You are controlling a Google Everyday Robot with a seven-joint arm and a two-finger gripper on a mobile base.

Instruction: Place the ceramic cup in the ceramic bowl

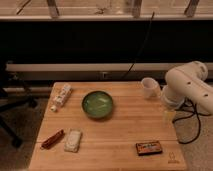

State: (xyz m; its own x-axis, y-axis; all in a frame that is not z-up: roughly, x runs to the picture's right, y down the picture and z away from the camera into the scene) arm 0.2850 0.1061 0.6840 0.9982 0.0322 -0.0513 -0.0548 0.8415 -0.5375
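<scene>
In the camera view, a wooden worktop (pixel 125 127) is seen with a round green ceramic bowl (pixel 97 104) set near its middle, upright and with nothing in it. The small white ceramic cup (pixel 149 87) stands upright near the back right corner, well apart from the bowl and just beside the white robot arm (pixel 189 86). The gripper (pixel 169 117) hangs below the arm at the worktop's right edge, apart from the cup; whether it is open or closed cannot be told, and nothing is seen held in it. Bare wood lies between cup and bowl. A white tube (pixel 61 96) is laid by the left edge, and a red-brown packet (pixel 52 139), a pale wrapped bar (pixel 73 141) and a dark flat box (pixel 149 148) are placed along the front.
</scene>
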